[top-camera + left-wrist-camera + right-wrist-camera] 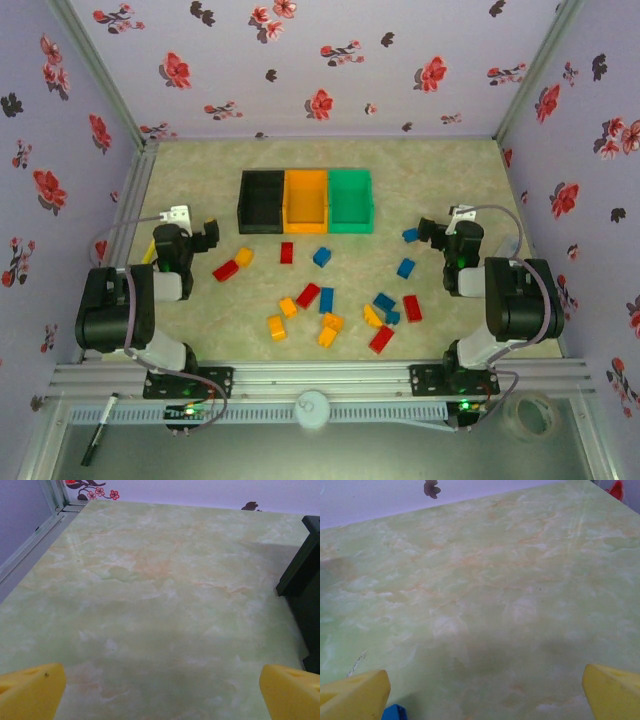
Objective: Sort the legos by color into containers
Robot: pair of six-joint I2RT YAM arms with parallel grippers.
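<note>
Several red, blue and orange legos lie scattered on the marbled table between the arms, among them a red one (pixel 225 269), an orange one (pixel 276 326) and a blue one (pixel 405 267). The containers stand joined in a row at the back: black (pixel 262 200), orange (pixel 306 200), green (pixel 351 200). My left gripper (pixel 186 232) (pixel 160 692) is open over bare table, with the black container (pixel 305 580) to its right. My right gripper (pixel 450 232) (pixel 485 695) is open too, a blue lego (pixel 410 235) (pixel 395 713) just beside its left finger.
Floral walls close in the table on three sides. A thin yellow stick (pixel 149 250) lies by the left arm. On the near ledge in front of the rail are a black marker (pixel 100 430), a white round knob (pixel 312 408) and a tape roll (pixel 528 415).
</note>
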